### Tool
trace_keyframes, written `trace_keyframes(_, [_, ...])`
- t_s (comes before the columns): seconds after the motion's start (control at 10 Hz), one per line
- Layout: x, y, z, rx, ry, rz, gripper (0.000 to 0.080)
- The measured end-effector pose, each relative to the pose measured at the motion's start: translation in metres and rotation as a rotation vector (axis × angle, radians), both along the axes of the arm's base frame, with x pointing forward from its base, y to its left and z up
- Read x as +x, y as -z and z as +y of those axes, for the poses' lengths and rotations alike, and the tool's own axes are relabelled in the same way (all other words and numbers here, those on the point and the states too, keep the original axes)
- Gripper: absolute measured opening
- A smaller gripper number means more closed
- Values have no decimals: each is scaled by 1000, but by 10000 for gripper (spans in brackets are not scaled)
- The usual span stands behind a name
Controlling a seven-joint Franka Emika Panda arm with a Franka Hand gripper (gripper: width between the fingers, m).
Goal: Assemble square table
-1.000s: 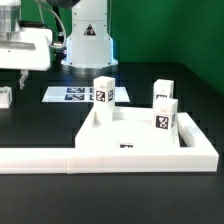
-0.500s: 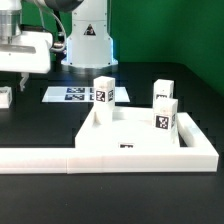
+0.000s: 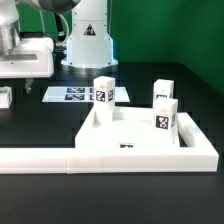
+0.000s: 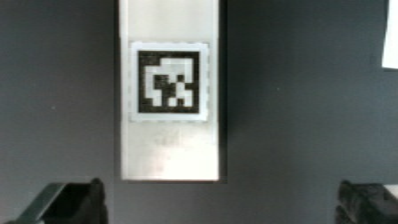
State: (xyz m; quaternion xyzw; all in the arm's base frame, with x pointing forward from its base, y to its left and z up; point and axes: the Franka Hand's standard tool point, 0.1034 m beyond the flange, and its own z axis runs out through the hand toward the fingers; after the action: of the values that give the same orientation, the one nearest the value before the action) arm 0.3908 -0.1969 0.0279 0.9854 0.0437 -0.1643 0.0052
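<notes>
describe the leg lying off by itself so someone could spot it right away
Start at the big white tabletop, which has three legs standing on it. Move to the exterior view's left edge, beneath the open gripper. A lone white leg lies there on the black table, the only one away from the tabletop.

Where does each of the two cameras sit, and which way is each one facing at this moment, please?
Exterior view: off the arm, low across the table, facing the robot's base; it sees the tabletop, three upright legs, the lone leg, the marker board, and the arm with its claw.
Wrist view: on the wrist, looking straight down at a tagged white leg on the dark table; both dark fingertips show, spread open.
Shared: the claw and the lone white leg are in both.
</notes>
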Motion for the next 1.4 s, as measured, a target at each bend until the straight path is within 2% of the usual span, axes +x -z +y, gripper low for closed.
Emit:
trace_keyframes(0.2, [-9, 3, -3, 14, -1, 109, 649])
trace_keyframes(0.3, [-13, -3, -12, 10, -19, 206, 649])
trace_keyframes(0.4, [-10, -4, -17, 4, -16, 239, 649])
trace_keyframes(0.5, [-16, -2, -16, 6, -6, 304, 649])
trace_keyframes(0.8, [-20, 6, -15, 12, -6, 439, 649])
trace_keyframes(1.1, [-17, 9, -14, 5, -5, 440, 649])
trace_keyframes(1.2, [-15, 9, -9, -18, 15, 441, 649])
trace_keyframes(1.4, [-22, 12, -8, -37, 13, 470, 649])
